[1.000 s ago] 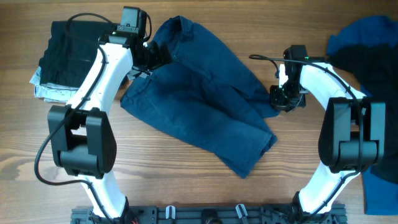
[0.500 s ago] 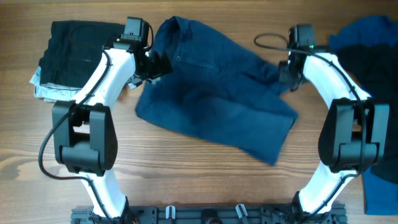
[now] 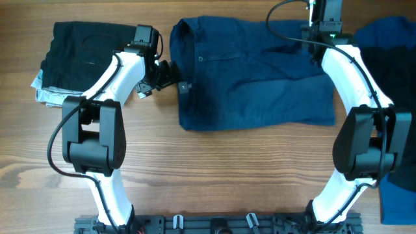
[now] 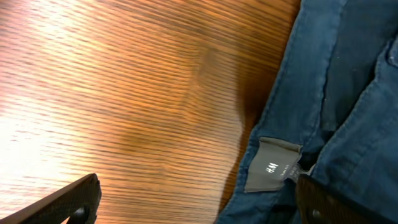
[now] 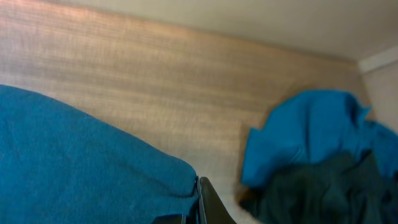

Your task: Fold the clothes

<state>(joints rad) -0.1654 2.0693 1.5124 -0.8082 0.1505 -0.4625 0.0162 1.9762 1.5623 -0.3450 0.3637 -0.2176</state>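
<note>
The clothes in hand are dark navy trousers [image 3: 253, 78], lying spread out across the far middle of the table with the waistband to the left. My left gripper [image 3: 172, 78] stands open at the waistband edge. In the left wrist view one finger [image 4: 74, 199] is over bare wood and the other [image 4: 333, 202] over the trousers [image 4: 348, 93], beside a grey label [image 4: 273, 167]; the left gripper [image 4: 199, 208] holds nothing. My right gripper [image 3: 314, 44] is shut on the trousers' far right edge, and the right wrist view shows the right gripper [image 5: 198, 199] pinching the blue fabric [image 5: 81, 155].
A folded black garment [image 3: 81, 49] lies on a pale patterned one [image 3: 45, 96] at the far left. A royal blue garment [image 3: 383, 31] and a black one [image 3: 396, 68] are heaped at the right edge, also a royal blue heap [image 5: 311, 130] in the right wrist view.
The right gripper has dragged the trouser fabric away to the far right, turning the trousers from a diagonal lie to a flat spread. The open left gripper shifted slightly nearer.
</note>
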